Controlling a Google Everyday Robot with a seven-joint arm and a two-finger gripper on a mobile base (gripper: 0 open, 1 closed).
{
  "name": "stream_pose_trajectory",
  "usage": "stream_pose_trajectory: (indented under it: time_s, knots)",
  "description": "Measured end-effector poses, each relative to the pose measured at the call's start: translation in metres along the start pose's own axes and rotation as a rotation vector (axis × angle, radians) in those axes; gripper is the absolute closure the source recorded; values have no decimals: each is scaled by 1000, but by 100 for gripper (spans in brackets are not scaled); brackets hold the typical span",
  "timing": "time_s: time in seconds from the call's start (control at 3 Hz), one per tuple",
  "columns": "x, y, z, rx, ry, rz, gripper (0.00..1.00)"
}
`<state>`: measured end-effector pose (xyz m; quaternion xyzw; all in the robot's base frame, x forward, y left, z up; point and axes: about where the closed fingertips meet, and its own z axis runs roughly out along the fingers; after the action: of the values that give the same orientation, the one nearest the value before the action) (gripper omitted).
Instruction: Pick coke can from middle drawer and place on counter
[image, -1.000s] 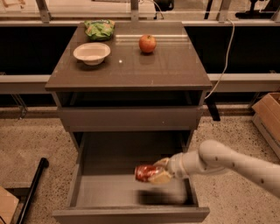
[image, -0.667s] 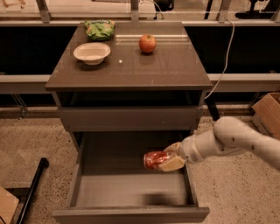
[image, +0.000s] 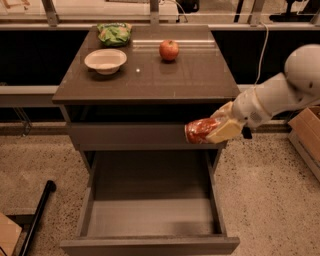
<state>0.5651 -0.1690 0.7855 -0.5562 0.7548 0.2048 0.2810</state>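
My gripper (image: 212, 130) is shut on the red coke can (image: 198, 131) and holds it on its side in the air, in front of the closed top drawer's front and just below the counter's front right edge. The middle drawer (image: 150, 245) stands pulled open below, with a bare grey floor. The counter (image: 165, 75) is the dark glossy slab on top of the cabinet. My white arm (image: 280, 92) reaches in from the right.
On the counter stand a white bowl (image: 105, 60), a green chip bag (image: 114, 33) at the back and a red apple (image: 169, 50). A cardboard box (image: 307, 132) sits on the floor at right. A black bar (image: 37, 212) lies at lower left.
My gripper has lifted the coke can up out of the middle drawer and moved it right and upward, to the level of the top drawer's front.
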Motion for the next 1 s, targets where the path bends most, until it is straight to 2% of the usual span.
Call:
stream_pose_trajectory:
  time_s: [0.33, 0.67, 1.0]
  knots:
    - [-39, -41, -45, 57, 26, -43, 100]
    - [-84, -89, -82, 182, -24, -75, 100]
    - [-127, -130, -119, 370, -81, -89, 100]
